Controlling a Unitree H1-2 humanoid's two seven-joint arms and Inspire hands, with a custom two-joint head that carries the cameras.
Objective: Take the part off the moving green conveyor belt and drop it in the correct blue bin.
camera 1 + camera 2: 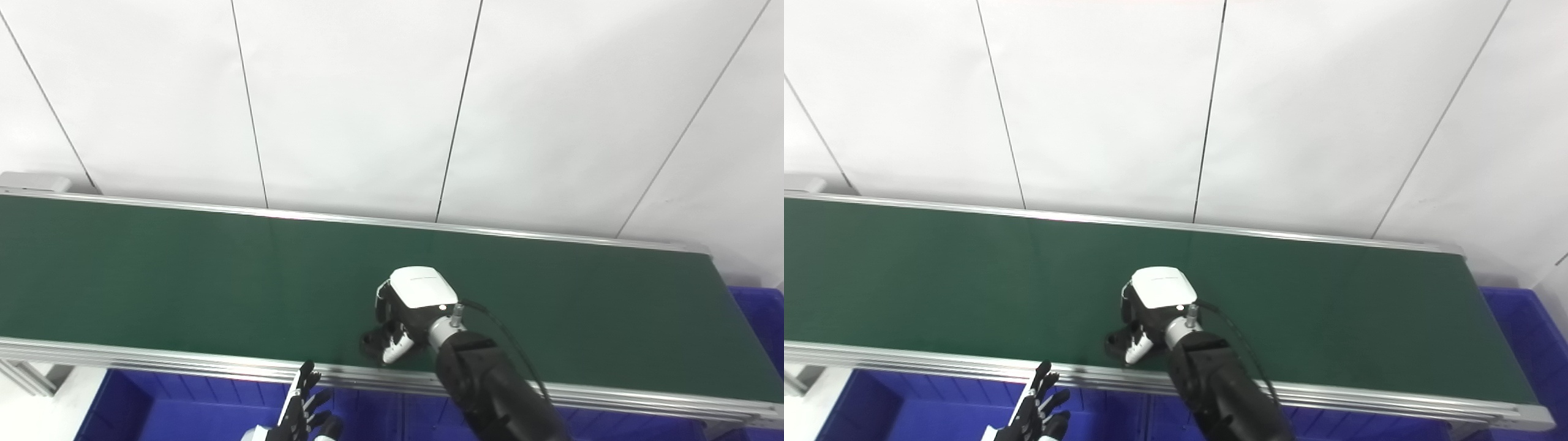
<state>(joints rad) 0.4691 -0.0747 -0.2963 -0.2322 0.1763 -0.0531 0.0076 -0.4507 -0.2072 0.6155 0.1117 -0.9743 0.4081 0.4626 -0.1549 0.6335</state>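
— Left eye view first: what is biggest?
— The flat matte green conveyor belt (184, 275), edged in ribbed aluminium, with glossy blue bins (184, 410) below its near rail.
— And the hands?
— The right hand (404, 312), white-shelled over black fingers, curls down on a small dark part (372, 342) near the belt's front edge; how firm the grip is I cannot tell. The left hand (303, 413) is spread over the bin.

A matt dark-green fabric-like conveyor belt (184, 275) is being framed by brushed silver metal rails (184, 361); beneath the belt, glossy blue plastic bins (184, 410) are being shown.
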